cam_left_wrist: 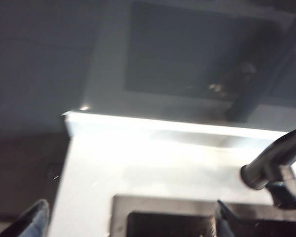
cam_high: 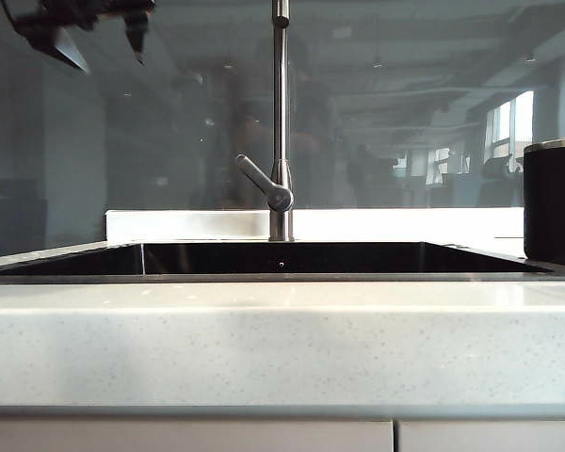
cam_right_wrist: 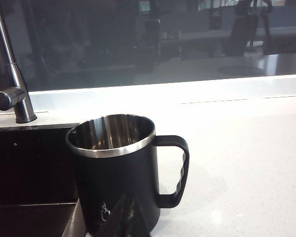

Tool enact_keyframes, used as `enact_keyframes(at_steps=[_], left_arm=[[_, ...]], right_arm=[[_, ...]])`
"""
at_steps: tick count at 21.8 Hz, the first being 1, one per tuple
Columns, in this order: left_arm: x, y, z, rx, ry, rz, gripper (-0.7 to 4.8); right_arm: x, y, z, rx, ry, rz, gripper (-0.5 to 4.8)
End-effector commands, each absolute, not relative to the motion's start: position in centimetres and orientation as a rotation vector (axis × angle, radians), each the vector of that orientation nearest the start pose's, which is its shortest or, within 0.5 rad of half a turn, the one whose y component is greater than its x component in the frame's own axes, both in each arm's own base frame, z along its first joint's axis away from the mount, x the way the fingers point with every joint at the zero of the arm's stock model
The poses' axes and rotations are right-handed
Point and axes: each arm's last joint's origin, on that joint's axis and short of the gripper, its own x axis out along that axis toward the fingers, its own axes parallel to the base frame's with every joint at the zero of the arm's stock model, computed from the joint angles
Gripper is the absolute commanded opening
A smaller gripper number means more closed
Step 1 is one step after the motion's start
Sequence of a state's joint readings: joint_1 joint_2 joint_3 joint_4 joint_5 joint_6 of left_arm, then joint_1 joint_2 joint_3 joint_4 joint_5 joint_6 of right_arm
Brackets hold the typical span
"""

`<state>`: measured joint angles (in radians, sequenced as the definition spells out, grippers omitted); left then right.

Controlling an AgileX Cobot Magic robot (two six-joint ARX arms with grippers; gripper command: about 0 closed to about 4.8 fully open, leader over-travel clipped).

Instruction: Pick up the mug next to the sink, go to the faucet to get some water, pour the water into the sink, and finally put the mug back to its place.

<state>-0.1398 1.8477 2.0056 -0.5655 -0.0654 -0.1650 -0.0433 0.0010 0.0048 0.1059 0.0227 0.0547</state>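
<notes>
From the exterior camera, the left gripper [cam_high: 102, 47] hangs high at the upper left, jaws spread and empty, well left of the steel faucet [cam_high: 281, 122] rising behind the dark sink [cam_high: 282, 277]. The black mug [cam_high: 554, 201] stands upright on the white countertop [cam_high: 282, 339], far to that gripper's right.

The blurred left wrist camera shows two parted fingertips [cam_left_wrist: 32, 219] above the countertop [cam_left_wrist: 138, 158], the faucet lever [cam_left_wrist: 274, 160] just beyond them.

In the right wrist camera, the right gripper's dark tip [cam_right_wrist: 121, 217], shut and holding nothing, sits just before the mug [cam_right_wrist: 116, 173], which stands empty beside the sink [cam_right_wrist: 29, 168], handle away from the basin.
</notes>
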Motion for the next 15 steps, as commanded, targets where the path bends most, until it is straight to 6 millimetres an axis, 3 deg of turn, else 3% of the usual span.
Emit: enact_keyframes(at_steps=[1, 9, 13, 15], left_arm=[[38.6, -5.1, 44.2, -0.117, 0.361, -0.035, 4.31], [33.9, -4.5, 49.3, -0.139, 0.176, -0.053, 4.31], [30.6, -4.0, 52.6, -0.181, 0.027, -0.068, 4.30], [29.3, -3.9, 53.5, -0.185, -0.010, -0.072, 4.06]], right_arm=[[9.7, -0.5, 17.6, 0.050, -0.128, -0.063, -0.08], [9.7, -0.5, 17.6, 0.050, -0.128, -0.063, -0.08], [9.7, -0.5, 17.6, 0.050, -0.128, -0.063, -0.08], [9.7, -0.5, 17.6, 0.050, -0.128, -0.063, -0.08]])
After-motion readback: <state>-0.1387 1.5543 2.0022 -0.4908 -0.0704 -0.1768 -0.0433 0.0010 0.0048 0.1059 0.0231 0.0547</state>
